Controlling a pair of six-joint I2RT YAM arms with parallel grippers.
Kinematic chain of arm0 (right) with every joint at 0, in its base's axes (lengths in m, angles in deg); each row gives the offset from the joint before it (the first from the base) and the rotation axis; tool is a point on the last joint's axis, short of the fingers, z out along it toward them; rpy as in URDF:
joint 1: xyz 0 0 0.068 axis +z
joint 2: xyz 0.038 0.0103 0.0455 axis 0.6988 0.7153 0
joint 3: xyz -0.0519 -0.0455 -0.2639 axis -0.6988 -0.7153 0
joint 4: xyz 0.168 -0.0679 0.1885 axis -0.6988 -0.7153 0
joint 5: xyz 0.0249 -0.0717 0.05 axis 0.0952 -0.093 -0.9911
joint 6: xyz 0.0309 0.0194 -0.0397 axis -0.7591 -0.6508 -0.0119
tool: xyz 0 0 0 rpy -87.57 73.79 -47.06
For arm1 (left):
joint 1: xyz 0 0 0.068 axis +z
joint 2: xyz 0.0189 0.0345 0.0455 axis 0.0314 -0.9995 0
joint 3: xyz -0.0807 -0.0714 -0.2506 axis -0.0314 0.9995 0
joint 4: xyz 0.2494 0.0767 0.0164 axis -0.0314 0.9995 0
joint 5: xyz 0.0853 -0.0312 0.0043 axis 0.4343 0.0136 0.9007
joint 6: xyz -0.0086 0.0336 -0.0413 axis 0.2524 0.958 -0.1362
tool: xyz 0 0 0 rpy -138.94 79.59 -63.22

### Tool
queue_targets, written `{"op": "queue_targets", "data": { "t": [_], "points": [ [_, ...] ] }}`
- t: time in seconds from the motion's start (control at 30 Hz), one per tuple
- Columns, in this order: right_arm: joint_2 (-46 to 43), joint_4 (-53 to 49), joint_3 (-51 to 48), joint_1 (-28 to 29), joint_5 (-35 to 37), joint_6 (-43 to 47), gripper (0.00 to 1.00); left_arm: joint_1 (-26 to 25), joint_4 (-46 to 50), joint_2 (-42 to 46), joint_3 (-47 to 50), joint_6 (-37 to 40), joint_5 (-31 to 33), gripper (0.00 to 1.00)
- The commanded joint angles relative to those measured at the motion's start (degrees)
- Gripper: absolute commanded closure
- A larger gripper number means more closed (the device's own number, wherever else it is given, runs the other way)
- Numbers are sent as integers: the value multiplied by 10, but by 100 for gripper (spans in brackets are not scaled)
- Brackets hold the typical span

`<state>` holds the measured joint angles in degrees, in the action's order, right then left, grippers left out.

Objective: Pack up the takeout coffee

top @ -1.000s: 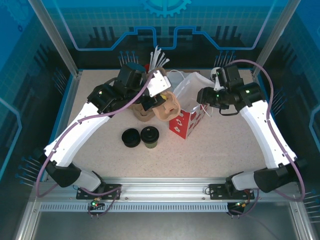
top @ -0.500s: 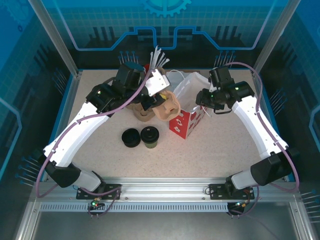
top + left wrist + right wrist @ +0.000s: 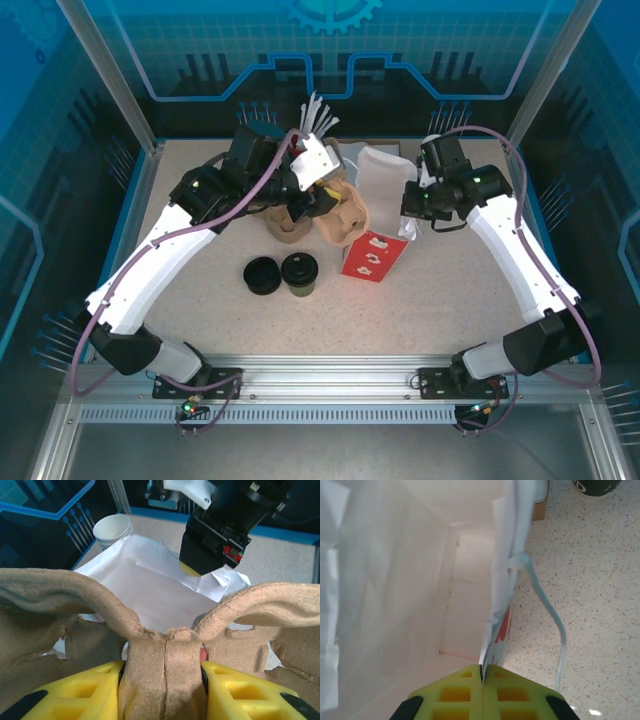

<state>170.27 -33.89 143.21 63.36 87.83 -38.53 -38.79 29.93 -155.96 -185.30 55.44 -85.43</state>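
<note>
Top external: high, behind the arm bases, angled down over the whole surface (image 3: 450,290).
Left wrist: very close behind the pulp carrier (image 3: 165,670), facing across to the paper bag (image 3: 150,585).
Right wrist: close, looking along the bag's wall into its mouth.
Bag common to all three.

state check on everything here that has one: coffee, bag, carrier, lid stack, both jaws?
takeout coffee: upright on the table, lid on, not held, outside the bag
paper bag: mouth open, one wall pinched by the right jaws
pulp cup carrier: gripped at its centre handle by the left jaws
stack of black lids: on the table beside the coffee, not held
left jaws: shut on the carrier
right jaws: shut on the bag wall
</note>
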Motion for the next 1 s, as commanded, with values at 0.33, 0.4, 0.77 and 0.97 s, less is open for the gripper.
{"op": "queue_targets", "data": {
  "t": [0.33,0.4,0.77,0.97],
  "points": [
    [-43,-53,32,5,-54,60,100,-23,-24,-32,-68,-42,-86,60],
    [-45,-55,31,9,-53,63,100,-25,-23,-38,-71,-43,-92,60],
    [-61,-49,20,29,-66,77,100,-28,-4,-79,-73,-56,-137,60],
    [-68,-50,17,33,-70,78,100,-29,-1,-97,-70,-64,-165,61]
  ]
}}
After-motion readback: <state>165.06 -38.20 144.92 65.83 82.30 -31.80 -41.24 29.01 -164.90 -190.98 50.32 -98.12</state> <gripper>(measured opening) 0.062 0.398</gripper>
